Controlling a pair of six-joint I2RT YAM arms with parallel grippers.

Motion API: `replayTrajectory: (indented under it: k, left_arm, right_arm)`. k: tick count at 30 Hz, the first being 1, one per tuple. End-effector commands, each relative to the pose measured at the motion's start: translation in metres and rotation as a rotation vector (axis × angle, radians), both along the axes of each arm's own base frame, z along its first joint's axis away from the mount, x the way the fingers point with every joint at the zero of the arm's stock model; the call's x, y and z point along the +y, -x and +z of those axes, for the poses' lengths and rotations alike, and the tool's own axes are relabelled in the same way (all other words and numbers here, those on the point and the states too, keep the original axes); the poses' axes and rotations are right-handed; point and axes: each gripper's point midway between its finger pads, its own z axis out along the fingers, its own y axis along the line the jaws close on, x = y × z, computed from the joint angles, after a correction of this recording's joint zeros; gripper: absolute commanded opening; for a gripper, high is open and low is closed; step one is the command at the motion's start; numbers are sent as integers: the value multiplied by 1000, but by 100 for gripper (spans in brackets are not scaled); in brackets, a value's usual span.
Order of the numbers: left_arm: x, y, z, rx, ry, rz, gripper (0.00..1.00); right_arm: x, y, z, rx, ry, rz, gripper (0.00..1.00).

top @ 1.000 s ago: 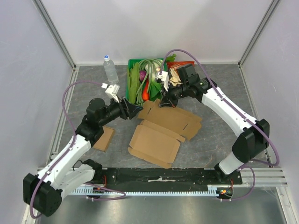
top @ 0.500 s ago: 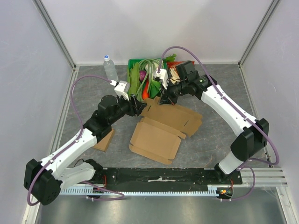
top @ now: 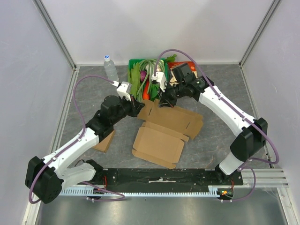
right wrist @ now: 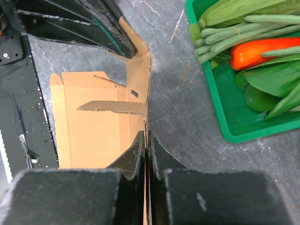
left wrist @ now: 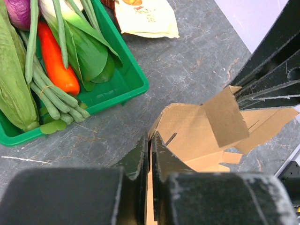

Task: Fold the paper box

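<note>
Jaws first: the left pair is pinched shut on a flap edge of the cardboard box (top: 161,136), and the right pair is clamped on the back edge nearby. The box is held up off the desk (top: 211,75) between the arms, still mostly unfolded, so folding looks barely started and most walls are left to fold. The green crate (left wrist: 131,89) just behind is stuffed with beans (left wrist: 56,89), corn (left wrist: 14,93) and a purple onion (left wrist: 18,7).

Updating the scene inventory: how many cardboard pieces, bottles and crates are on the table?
Cardboard pieces: 2 (unfolded box, small piece)
Plastic bottle: 1
Green crate: 1
Total: 4
</note>
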Motion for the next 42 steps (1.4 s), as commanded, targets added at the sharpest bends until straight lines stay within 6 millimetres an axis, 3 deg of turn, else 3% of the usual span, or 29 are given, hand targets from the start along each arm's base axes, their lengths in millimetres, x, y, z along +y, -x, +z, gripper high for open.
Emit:
replayTrajectory:
  k: [1,7,10,12,17,19,21,22,23,27,33,37,42]
  left_arm:
    - [-1,-3,10,-47,26,4,2]
    - [5,4,5,-68,72,28,2]
    - [8,7,3,-84,102,38,2]
    - [9,7,0,-79,103,42,2]
    - [13,3,-16,-48,90,82,2]
    - [15,3,-27,-18,94,98,2]
    - [14,4,-34,6,111,106,2]
    - [15,5,-42,27,109,109,2]
    - [18,4,-45,27,111,132,2]
    - [24,10,-70,83,102,159,2]
    - [27,16,-93,131,99,166,2]
    - [23,20,-98,145,107,142,2]
    - [29,28,-106,162,107,146,8]
  right_arm:
    - [-2,-12,25,-68,-19,-99,10]
    - [-18,-17,15,-108,7,-211,29]
    - [-23,-12,3,-99,26,-224,30]
    - [-22,-7,-6,-82,24,-208,26]
    - [-13,-12,-23,-173,47,-253,0]
    - [-13,-12,-30,-235,71,-276,0]
    - [-7,-22,-22,-374,63,-332,0]
    - [-5,-15,-29,-398,68,-326,0]
    - [-8,-26,-22,-463,64,-381,0]
    - [-11,-31,-25,-573,137,-399,0]
    - [8,-13,-32,-691,199,-322,0]
    - [24,11,-43,-715,190,-268,0]
    - [24,32,-61,-757,203,-273,0]
